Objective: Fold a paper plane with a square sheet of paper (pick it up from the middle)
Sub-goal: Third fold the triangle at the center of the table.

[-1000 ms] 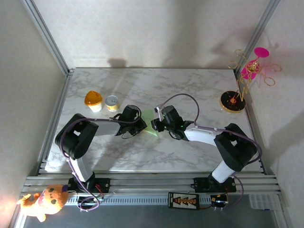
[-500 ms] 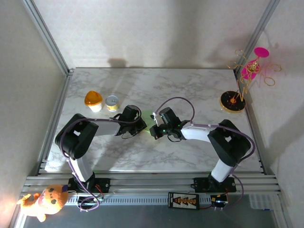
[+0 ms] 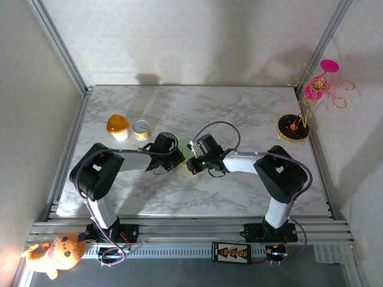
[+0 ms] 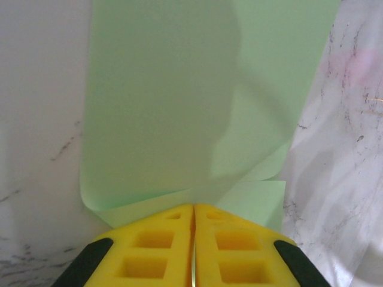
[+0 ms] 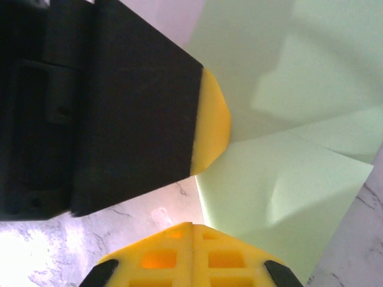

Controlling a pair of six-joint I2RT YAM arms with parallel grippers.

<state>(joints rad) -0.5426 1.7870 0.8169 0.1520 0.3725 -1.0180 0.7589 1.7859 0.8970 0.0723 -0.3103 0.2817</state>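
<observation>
The pale green sheet of paper (image 4: 179,95) is partly folded, with overlapping flaps and a diagonal crease (image 5: 287,161). From above only a sliver of the sheet (image 3: 190,145) shows between the two grippers. My left gripper (image 4: 194,207) is shut, with the paper's edge running into its yellow fingertips (image 5: 213,128). My right gripper (image 5: 191,225) is shut too. Its tip sits at the sheet's left edge over the marble, close below the left gripper. In the top view the left gripper (image 3: 178,156) and the right gripper (image 3: 192,162) almost touch at mid-table.
An orange-lidded cup (image 3: 118,126) and a small yellow tin (image 3: 141,129) stand at the back left. A pink-and-gold ornament stand (image 3: 304,110) is at the back right. The marble table (image 3: 239,110) is otherwise bare beyond the arms. A plush toy (image 3: 57,251) lies off the front left corner.
My right gripper has come down and toward the front of the table, so much less green shows from above. The left arm has held still.
</observation>
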